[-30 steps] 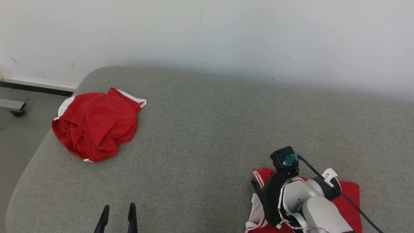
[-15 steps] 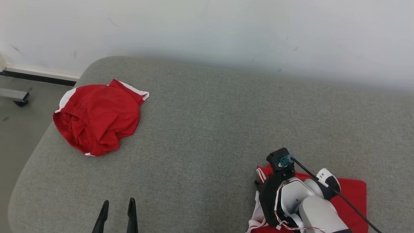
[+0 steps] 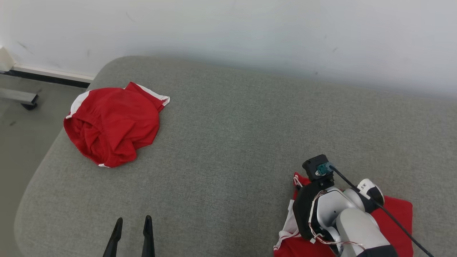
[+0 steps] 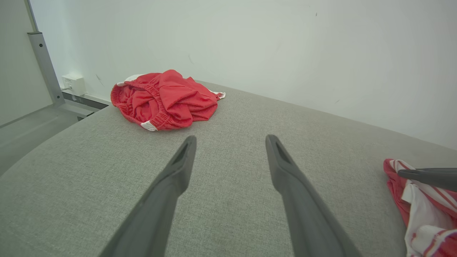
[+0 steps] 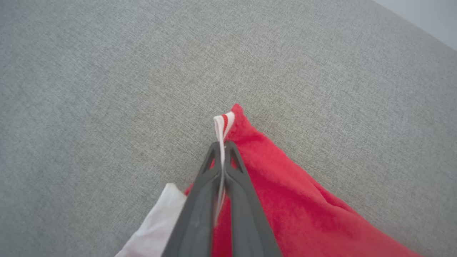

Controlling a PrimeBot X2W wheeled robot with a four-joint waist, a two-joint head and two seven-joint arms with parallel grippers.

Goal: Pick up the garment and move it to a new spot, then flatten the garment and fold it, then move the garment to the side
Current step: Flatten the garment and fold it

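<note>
Two red garments are on the grey cushion (image 3: 228, 142). Far to the left, well ahead of the left gripper's (image 3: 133, 218) tips, lies the crumpled red garment (image 3: 112, 126), bunched up with white trim showing. The left gripper hangs over bare cushion, jaws spread wide, nothing between them. Across to the right, the right gripper (image 5: 221, 144) has its jaws pinched tight on the red-and-white striped corner of the folded red garment (image 5: 285, 185), the trim poking out just past the tips. The rest of that garment lies on the cushion, beneath and behind the jaws.
</note>
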